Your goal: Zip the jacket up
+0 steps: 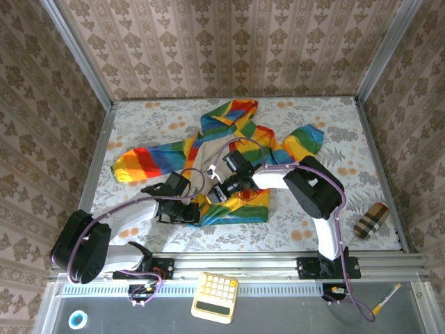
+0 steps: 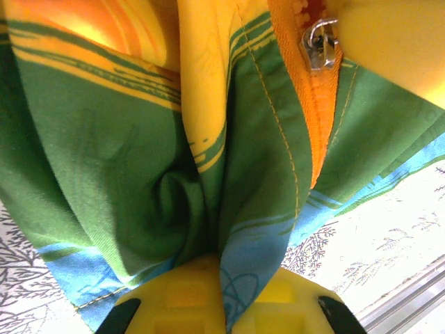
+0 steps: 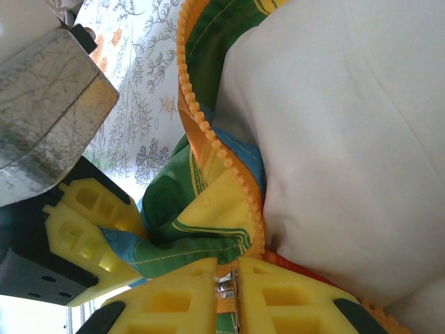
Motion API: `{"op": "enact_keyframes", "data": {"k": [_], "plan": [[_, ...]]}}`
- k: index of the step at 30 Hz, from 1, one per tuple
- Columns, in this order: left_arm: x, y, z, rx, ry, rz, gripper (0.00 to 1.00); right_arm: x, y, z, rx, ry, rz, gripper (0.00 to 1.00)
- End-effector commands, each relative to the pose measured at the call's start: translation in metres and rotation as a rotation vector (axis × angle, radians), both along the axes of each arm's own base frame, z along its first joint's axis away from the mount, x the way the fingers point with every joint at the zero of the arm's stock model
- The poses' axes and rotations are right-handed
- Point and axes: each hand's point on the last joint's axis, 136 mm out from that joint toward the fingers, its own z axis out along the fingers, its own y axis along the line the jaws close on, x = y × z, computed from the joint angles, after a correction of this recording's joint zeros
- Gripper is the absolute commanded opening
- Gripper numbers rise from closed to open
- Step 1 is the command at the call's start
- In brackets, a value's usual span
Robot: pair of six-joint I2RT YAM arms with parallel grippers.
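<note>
From above, the small hooded jacket (image 1: 149, 160), thin fabric in red, orange, yellow, green and blue stripes, lies spread open in the middle of the flower-patterned table (image 1: 299, 229). Its hood points to the far side and its sleeves reach out left and right. Both arms meet at its near hem, the left gripper (image 1: 189, 211) at the hem's left part and the right gripper (image 1: 220, 191) just beside it, a little farther in. A pale yellow calculator (image 1: 214, 297) sits on the near ledge between the arm bases. A brown striped cylinder-shaped pouch (image 1: 370, 220) lies near the table's right edge, well apart from the jacket.

In the left wrist view, the left gripper (image 2: 224, 299) is closed tight, its yellow fingers (image 2: 174, 306) pinching a gathered fold of the green and blue hem of the jacket (image 2: 104, 139). The orange zipper (image 2: 306, 104) runs up beside that fold, with a metal slider (image 2: 318, 43) on it near the top of the view. Patterned table (image 2: 375, 257) shows below the hem.

In the right wrist view, the right gripper (image 3: 227, 299) has its yellow jaws almost together, and the metal slider (image 3: 225, 284) and orange tape sit in the narrow slit between them. A row of orange zipper (image 3: 208, 139) teeth curves away along the pale lining (image 3: 334, 139). To the left, the left gripper's fingers (image 3: 87, 205) clamp the bunched hem.
</note>
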Motion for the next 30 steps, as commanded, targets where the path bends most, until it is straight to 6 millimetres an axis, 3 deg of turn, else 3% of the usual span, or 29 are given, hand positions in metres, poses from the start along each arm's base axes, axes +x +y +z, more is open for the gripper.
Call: {"op": "enact_keyframes", "data": {"k": [1, 13, 30], "plan": [[-0.004, 0.002, -0.004, 0.013, 0.015, 0.009, 0.0, -0.005, 0.002, -0.004, -0.016, 0.004, 0.03, 0.16], [-0.004, 0.004, -0.003, 0.018, 0.013, 0.009, 0.0, -0.018, -0.006, -0.018, -0.092, -0.004, 0.075, 0.17], [-0.004, 0.005, -0.003, 0.023, 0.008, 0.012, 0.0, -0.024, -0.016, -0.038, -0.305, -0.158, 0.121, 0.22]]}}
